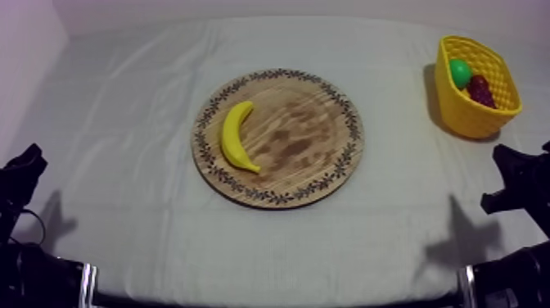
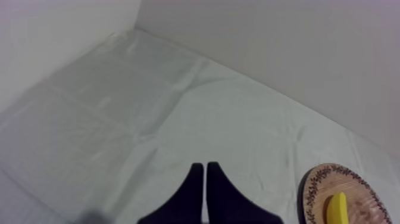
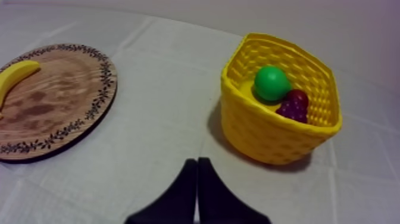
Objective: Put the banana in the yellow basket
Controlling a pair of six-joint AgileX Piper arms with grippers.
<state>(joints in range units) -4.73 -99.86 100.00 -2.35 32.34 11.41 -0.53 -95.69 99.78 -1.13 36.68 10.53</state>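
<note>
Across the whole scene spreads the tabletop (image 1: 123, 123), covered by a grey-white cloth with soft creases. Near its middle lies the board (image 1: 311, 139), round and wooden, with darker grain patches and a dark leafy pattern around the rim.

Well to the right of the board, toward the far edge, stands the basket (image 1: 471, 115). It is yellow with woven-look walls, upright, and clear of the board.

Low at the left edge of the top view sits the left arm. From its wrist, the left tool (image 2: 205, 168) is clenched on nothing: its two black fingers lie together as a narrow wedge over bare cloth, with the board's rim off to one side. The right tool (image 3: 197, 164) is likewise clenched and empty, its fingers pressed together above the cloth on the near side of the basket, not touching it.

On the left part of the board lies the banana (image 1: 236, 138), flat on the wood and inside the patterned rim. It is bright yellow, smooth and gently curved, bowed toward the board's left edge. One tapered end points to the far side; the other end points near and right. Nothing else touches it, and both tools are well apart from it.

Inside the basket rest a round green fruit (image 3: 271, 83), a bunch of dark purple grapes (image 3: 291, 111) and a small red fruit (image 3: 300, 95), close together.
</note>
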